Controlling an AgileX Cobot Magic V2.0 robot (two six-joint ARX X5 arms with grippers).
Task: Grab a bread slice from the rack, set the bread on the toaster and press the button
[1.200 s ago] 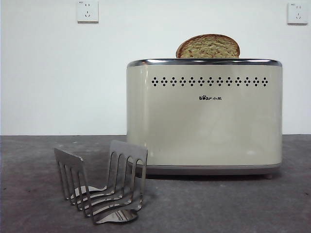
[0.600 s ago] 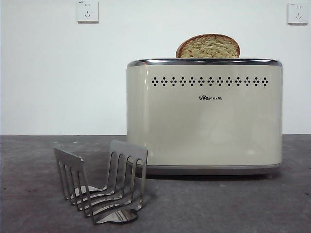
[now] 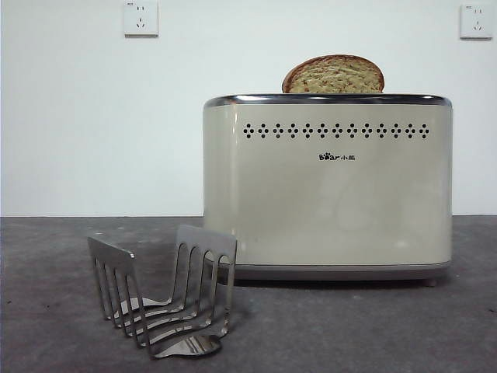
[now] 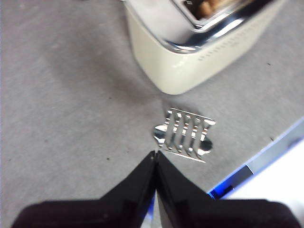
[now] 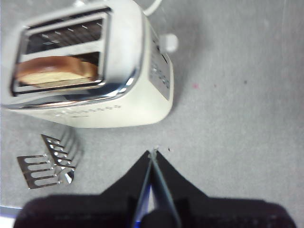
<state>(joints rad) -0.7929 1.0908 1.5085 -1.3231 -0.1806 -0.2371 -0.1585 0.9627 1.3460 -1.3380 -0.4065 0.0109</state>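
Here, the left gripper (image 4: 156, 154) and right gripper (image 5: 153, 153) hang above the grey table (image 3: 46, 311), jaws pressed together, holding nothing. The brown-crusted slice of bread (image 3: 333, 74) stands in a slot of the boxy cream toaster (image 3: 326, 202). The shiny steel rack (image 3: 163, 299) sits near-left, its slots bare.

slice of bread (image 3: 333, 75): lower part hidden inside the toaster (image 3: 327, 186), only rounded top shows | toaster in left wrist view: far end cut off by the edge, blurred | toaster end-panel controls (image 5: 160, 71): too small and blurred to read | rack (image 3: 163, 299): near foot just inside the front view's edge
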